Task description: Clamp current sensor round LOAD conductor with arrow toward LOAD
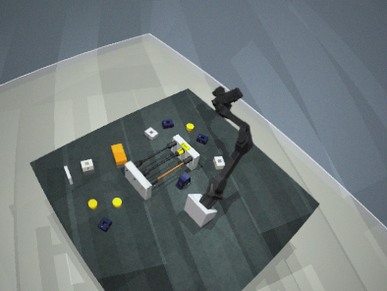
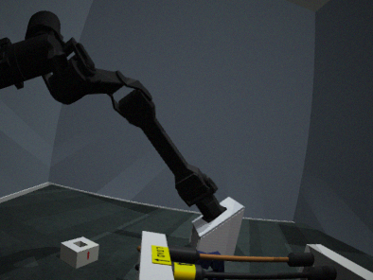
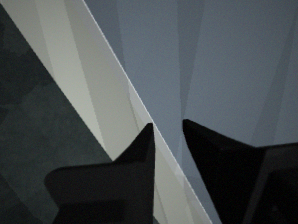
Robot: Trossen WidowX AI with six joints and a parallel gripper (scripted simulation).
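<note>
Top cam: way up high, looks down, far off, whole table in mid frame. Ext. cam: low, close to the LOAD tag, bottom ctr. Both see the arm. Wrist cam: rides the arm, fingers v. close.

Your six-joint arm is reaching up toward the bench's edge, its parallel-jaw gripper hanging partly open, fingertips apart, nothing between them.
</note>
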